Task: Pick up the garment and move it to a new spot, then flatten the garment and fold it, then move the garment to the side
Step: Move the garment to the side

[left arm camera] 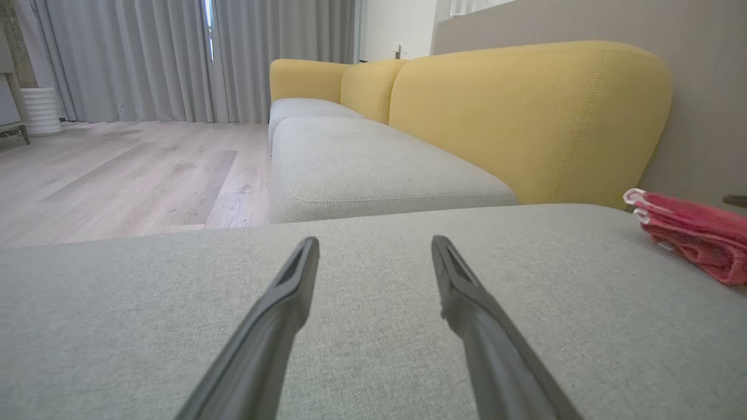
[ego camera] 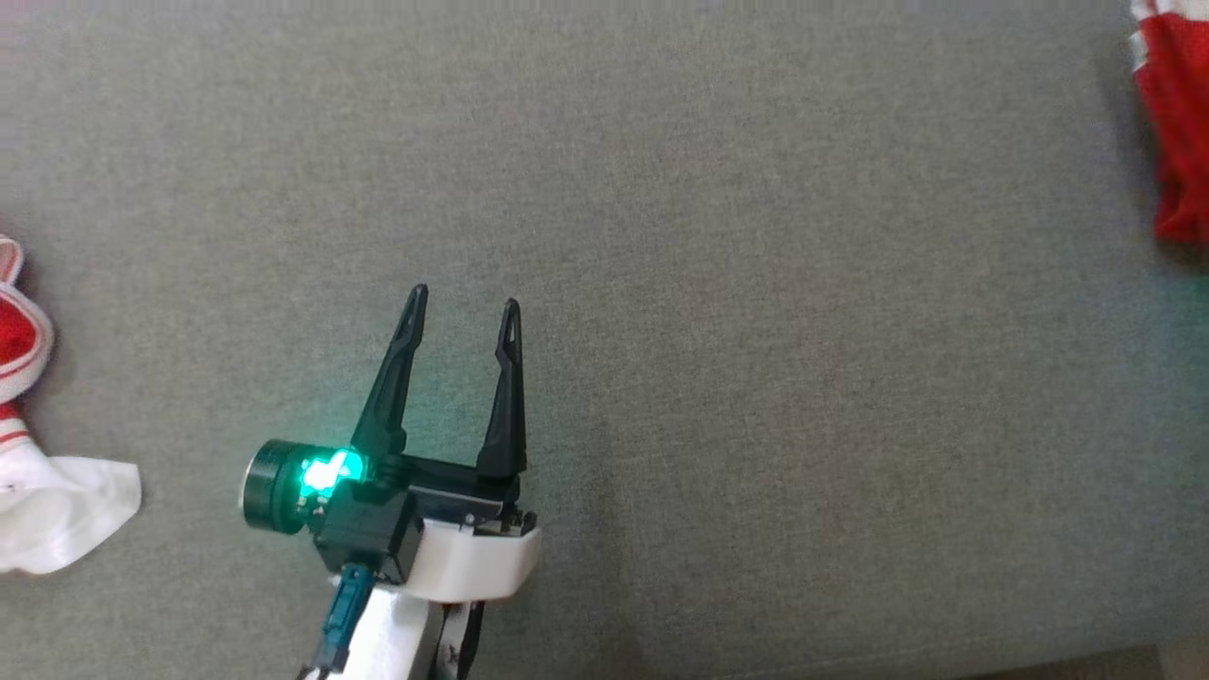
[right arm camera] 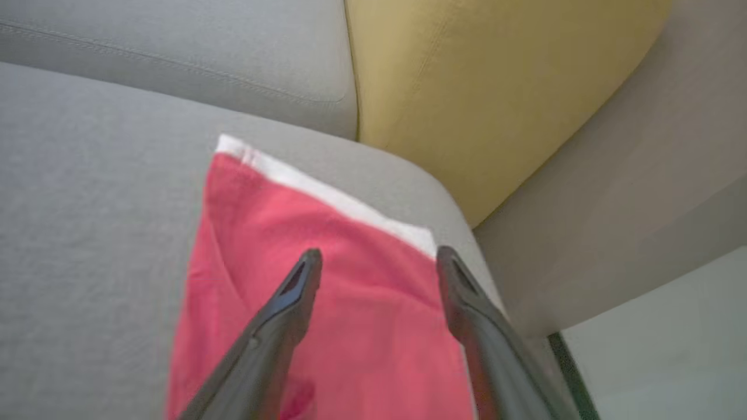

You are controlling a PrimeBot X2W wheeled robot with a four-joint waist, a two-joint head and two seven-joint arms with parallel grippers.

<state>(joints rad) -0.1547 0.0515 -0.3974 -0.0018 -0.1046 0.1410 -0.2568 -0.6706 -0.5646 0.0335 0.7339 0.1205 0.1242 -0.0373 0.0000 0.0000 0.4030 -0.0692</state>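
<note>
The garment [right arm camera: 262, 233] is a folded red piece with a white band, lying flat at the corner of the grey cushion [right arm camera: 87, 204] beside the yellow backrest. It also shows at the head view's top right edge, garment [ego camera: 1176, 142], and at the right of the left wrist view, garment [left arm camera: 694, 233]. My right gripper [right arm camera: 378, 254] hovers just over it, open, its fingers spread with nothing between them. My left gripper [ego camera: 465, 297] is open too, over bare cushion at lower centre, far from the garment. Its spread fingers point along the seat, left gripper [left arm camera: 374, 240].
A second red and white cloth [ego camera: 28, 472] lies bunched at the cushion's left edge. The yellow backrest [left arm camera: 525, 122] runs along the far side, with another grey seat [left arm camera: 362, 169] beyond. Wooden floor [left arm camera: 117, 169] and curtains lie past the sofa.
</note>
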